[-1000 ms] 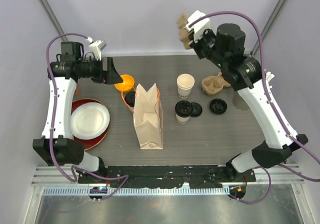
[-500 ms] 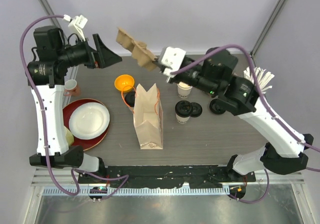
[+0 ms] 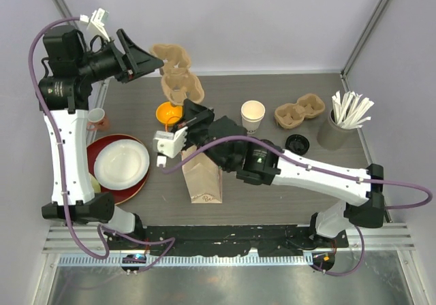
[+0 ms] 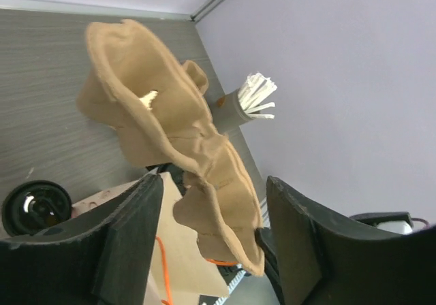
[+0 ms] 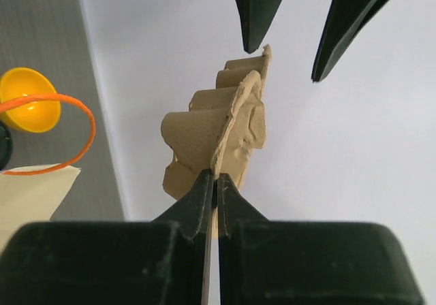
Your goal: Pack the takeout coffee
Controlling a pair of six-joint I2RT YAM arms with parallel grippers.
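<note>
Top view: right end effector (image 3: 189,107) pinching lower edge of cardboard cup carrier (image 3: 174,72) held above bench (image 3: 272,203); left end effector (image 3: 151,67) spread about its upper end; lidless white paper cup (image 3: 253,116) standing on bench, beyond paper bag (image 3: 204,182)
Left wrist: fingers either side of cup carrier
Right wrist: jaws pressed together on cup carrier edge

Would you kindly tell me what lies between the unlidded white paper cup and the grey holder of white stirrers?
A two-cell cardboard cup carrier lies between the white paper cup and the stirrer holder, as the top view shows.
</note>
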